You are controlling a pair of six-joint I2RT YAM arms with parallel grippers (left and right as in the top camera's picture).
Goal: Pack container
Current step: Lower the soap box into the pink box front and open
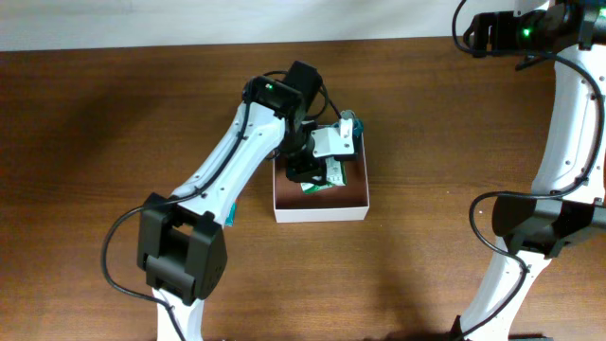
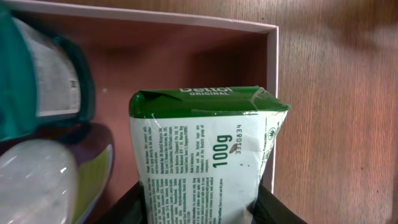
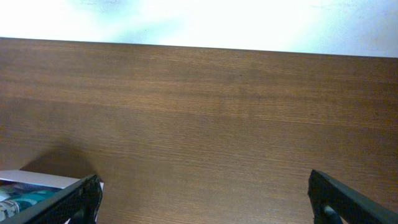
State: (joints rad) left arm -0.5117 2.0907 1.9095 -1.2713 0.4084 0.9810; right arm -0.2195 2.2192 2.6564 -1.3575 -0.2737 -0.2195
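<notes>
The container (image 1: 322, 212) is a shallow white-walled box with a reddish-brown floor, at mid-table. My left gripper (image 1: 312, 173) is held above it, shut on a green-and-white Dettol soap pack (image 2: 205, 155). The pack hangs over the floor near the container's middle, and the black fingers (image 2: 273, 208) clamp its two sides. A teal tube (image 2: 37, 81) and a white-and-green pack (image 2: 43, 180) lie inside on the left of the wrist view. My right gripper (image 3: 205, 205) is open and holds nothing, above bare wood far to the right of the container (image 3: 31, 180).
The left arm (image 1: 237, 161) crosses the table diagonally from the front edge up to the box. The right arm (image 1: 568, 123) stands along the right side. A pale wall strip runs along the table's far edge (image 1: 189, 24).
</notes>
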